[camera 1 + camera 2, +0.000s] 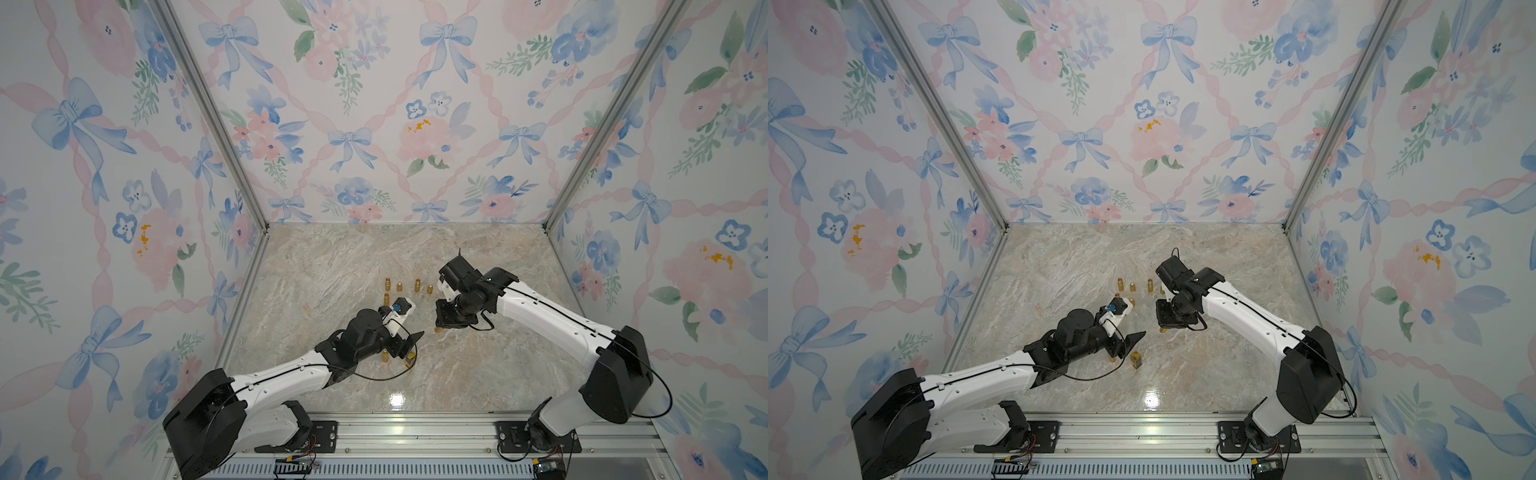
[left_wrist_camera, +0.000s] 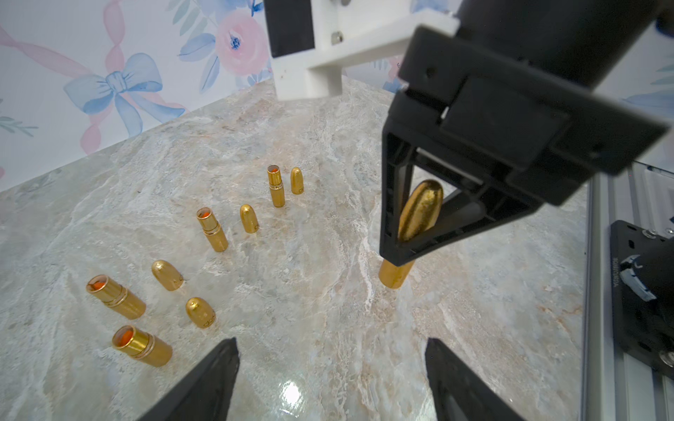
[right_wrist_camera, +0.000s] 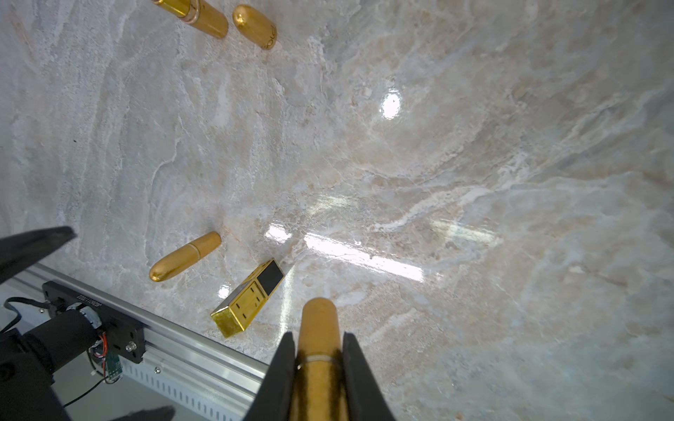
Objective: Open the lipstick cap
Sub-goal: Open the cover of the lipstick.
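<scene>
Step in hand: bracing for the pull. Right gripper is clenched on the capped lipstick, which is held up above the bench. Its rounded cap rises inside the gripper's frame.

Left gripper is spread wide and empty, near the lipstick but apart from it.

Next move, as I judge it: the left gripper closes on the exposed lower part, then a straight pull along the axis.

Unclear: whether the right grip is on cap or body. The seam ring sits right in the pinch. In both top views only the lipstick's foot shows.
</scene>
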Controlling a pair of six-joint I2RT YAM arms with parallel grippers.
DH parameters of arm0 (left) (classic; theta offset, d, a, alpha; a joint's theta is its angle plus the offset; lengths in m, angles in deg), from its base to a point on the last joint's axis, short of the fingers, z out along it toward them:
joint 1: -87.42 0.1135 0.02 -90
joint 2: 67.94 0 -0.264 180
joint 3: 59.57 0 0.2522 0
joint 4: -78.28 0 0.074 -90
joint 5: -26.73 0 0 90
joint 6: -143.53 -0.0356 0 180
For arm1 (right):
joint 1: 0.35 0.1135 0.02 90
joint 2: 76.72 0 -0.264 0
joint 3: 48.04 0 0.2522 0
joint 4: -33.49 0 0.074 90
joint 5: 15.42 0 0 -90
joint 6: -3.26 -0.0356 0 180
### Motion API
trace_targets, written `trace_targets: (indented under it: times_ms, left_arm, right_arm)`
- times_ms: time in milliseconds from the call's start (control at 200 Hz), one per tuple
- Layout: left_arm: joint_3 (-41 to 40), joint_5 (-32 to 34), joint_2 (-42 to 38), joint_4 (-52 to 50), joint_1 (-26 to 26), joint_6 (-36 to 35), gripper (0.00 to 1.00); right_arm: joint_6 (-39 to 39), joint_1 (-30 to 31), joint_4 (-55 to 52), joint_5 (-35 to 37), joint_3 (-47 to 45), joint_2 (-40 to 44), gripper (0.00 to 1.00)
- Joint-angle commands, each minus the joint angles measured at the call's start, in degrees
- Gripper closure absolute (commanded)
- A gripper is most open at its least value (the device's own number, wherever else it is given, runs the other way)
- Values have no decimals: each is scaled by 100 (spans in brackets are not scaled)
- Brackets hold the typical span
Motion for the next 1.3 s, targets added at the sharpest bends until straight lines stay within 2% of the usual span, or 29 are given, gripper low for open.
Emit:
trace_targets:
  times_ms: [0, 190, 515, 670, 780, 920, 1015, 1140, 1295]
  left_arm:
    - [211, -751, 187, 247, 83, -392, 24]
    - [376, -1069, 590, 364, 151, -524, 37]
    - [538, -1288, 1024, 580, 195, -543, 70]
    - [500, -1283, 1097, 662, 212, -492, 77]
    - [468, -1322, 1075, 721, 215, -450, 78]
    - [386, -1200, 1029, 775, 224, -417, 89]
    - [332, -1158, 1002, 777, 232, -366, 100]
    - [224, -959, 950, 773, 234, -318, 100]
    - [107, -887, 851, 777, 241, -242, 100]
  right_arm:
    - [210, -171, 148, -678, 194, -83, 79]
    - [250, -275, 378, -1219, 237, -114, 78]
    - [196, -273, 534, -1487, 206, -141, 78]
    - [74, -280, 768, -1604, 65, -74, 78]
    - [60, -283, 779, -1623, 35, -84, 78]
    - [56, -324, 763, -1592, 39, -84, 78]
    - [45, -325, 804, -1584, 71, -16, 73]
    - [87, -324, 812, -1333, 112, 137, 61]
    - [132, -333, 756, -1068, 135, 298, 57]
